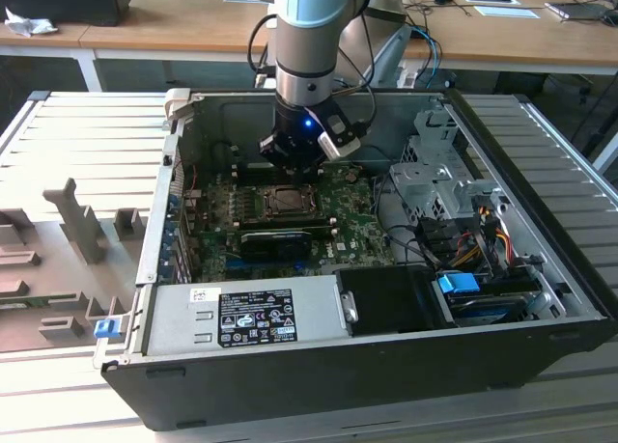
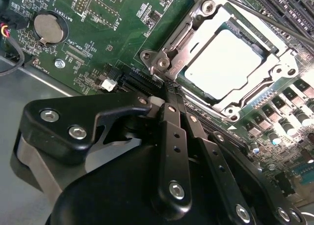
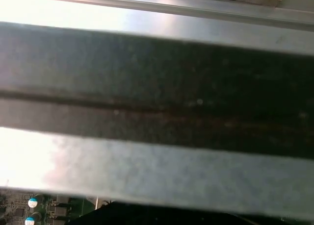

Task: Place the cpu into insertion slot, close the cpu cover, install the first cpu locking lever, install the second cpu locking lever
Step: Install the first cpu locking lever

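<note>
The cpu (image 2: 229, 63) sits in the insertion slot (image 2: 192, 83) with the cpu cover (image 2: 274, 74) shut flat over it — its shiny face shows through the window. The tool (image 2: 169, 95) has its fingers pressed together, holding nothing, just beside the cover's corner, at about 7 o'clock from the chip, above the green board (image 2: 98, 34).

Daylight even and soft; glare whitens the cpu (image 2: 229, 63) just beyond the fingers (image 2: 172, 132), first wrist view blurred, washed out
</note>
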